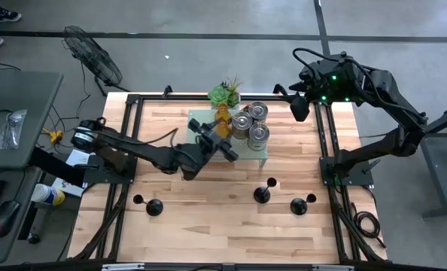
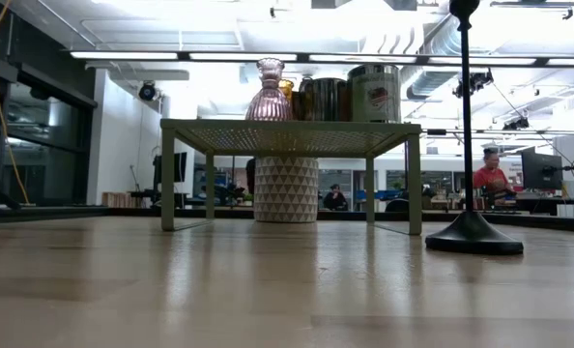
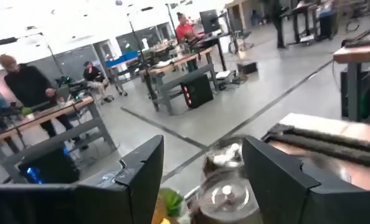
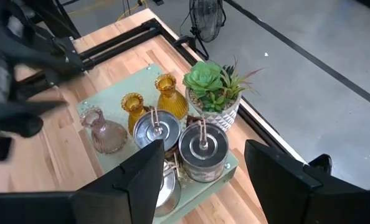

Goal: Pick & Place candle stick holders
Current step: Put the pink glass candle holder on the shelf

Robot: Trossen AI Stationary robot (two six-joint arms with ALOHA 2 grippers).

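Observation:
A pale green perforated stand holds three silvery cylindrical holders, two amber glass holders and a pink glass holder. They also show in the low view. Three black holders with round bases and thin stems stand on the table nearer the front: one at the left, one in the middle and one at the right. My left gripper is open and empty above the stand's left part. My right gripper is open and empty above the table's far right.
A green spiky plant in a white patterned pot stands behind the stand at the far edge. Black frame rails run along the table's left and right sides. People work at benches in the room beyond.

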